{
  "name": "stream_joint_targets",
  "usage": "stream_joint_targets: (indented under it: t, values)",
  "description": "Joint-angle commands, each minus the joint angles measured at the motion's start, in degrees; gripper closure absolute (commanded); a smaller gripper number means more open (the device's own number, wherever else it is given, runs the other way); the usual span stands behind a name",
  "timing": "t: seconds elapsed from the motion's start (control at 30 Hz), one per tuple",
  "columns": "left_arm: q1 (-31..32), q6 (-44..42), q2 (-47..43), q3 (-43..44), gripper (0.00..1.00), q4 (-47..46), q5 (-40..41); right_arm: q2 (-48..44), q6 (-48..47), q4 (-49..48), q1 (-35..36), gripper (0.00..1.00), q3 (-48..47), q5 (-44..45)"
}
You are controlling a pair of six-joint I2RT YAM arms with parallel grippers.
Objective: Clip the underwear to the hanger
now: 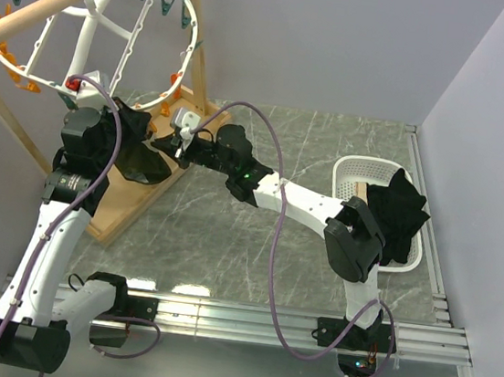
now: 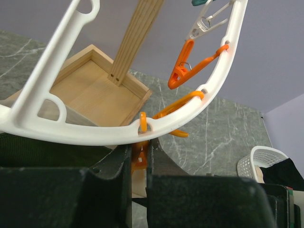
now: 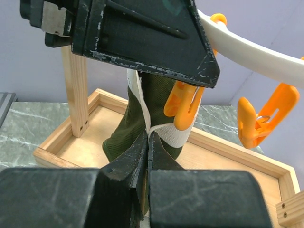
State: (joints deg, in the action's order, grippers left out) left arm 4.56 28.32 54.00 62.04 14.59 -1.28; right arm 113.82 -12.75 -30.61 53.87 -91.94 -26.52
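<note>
The white hanger (image 1: 89, 17) hangs at the back left, with teal and orange clothespins on its rim (image 2: 90, 135). My left gripper (image 2: 138, 148) is just under that rim, shut on an orange clothespin (image 2: 138, 160). In the right wrist view this clothespin (image 3: 183, 107) hangs against the pale band of the dark olive underwear (image 3: 126, 126). My right gripper (image 3: 148, 137) is shut on the underwear's pale edge from the side and holds it up. From above, the underwear (image 1: 140, 164) hangs between the left gripper (image 1: 136, 124) and the right gripper (image 1: 167, 144).
The hanger hangs from a wooden pole (image 1: 34, 19) on uprights that stand in a wooden tray (image 3: 228, 156) below the grippers. A white basket (image 1: 365, 170) holding a black garment (image 1: 396, 215) stands at the right. Another orange clothespin (image 3: 261, 118) dangles nearby.
</note>
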Motion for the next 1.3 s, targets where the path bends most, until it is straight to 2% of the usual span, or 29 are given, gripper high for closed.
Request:
stream_joint_targets:
  t: [0.0,1.27]
  values:
    - [0.7,-0.8,0.1,-1.1,1.00,3.0,-0.3,-4.0,-0.3,-1.0,0.7,1.00,-1.8,-1.2]
    - [2.1,-2.9,0.3,-2.0,0.98,4.8,1.1,-4.0,1.7,0.4,0.5,1.00,-7.0,-0.6]
